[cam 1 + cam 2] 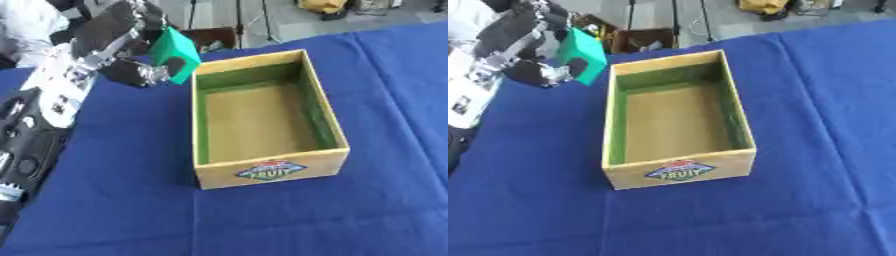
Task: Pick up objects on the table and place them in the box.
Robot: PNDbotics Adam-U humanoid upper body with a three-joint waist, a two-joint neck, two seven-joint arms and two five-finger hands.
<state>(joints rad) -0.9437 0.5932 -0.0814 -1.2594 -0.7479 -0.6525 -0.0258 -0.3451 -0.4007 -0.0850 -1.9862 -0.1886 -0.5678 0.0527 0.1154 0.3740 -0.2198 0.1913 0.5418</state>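
Observation:
A green block-shaped object [178, 51] hangs in the air just beyond the far left corner of the wooden box [203, 125]. My left hand [122, 47] is shut on it, fingers and thumb curled round its left side, and holds it tilted above the blue cloth. The box stands open in the middle of the table, with green inner walls, a bare brown floor and a fruit label [273, 170] on its near wall. Nothing lies inside it. My right hand shows in no view.
A blue cloth [385, 100] covers the table, with open cloth to the right of and in front of the box. My left arm [39, 125] runs along the left edge. Beyond the far table edge stand a dark box [645, 39] and stand legs.

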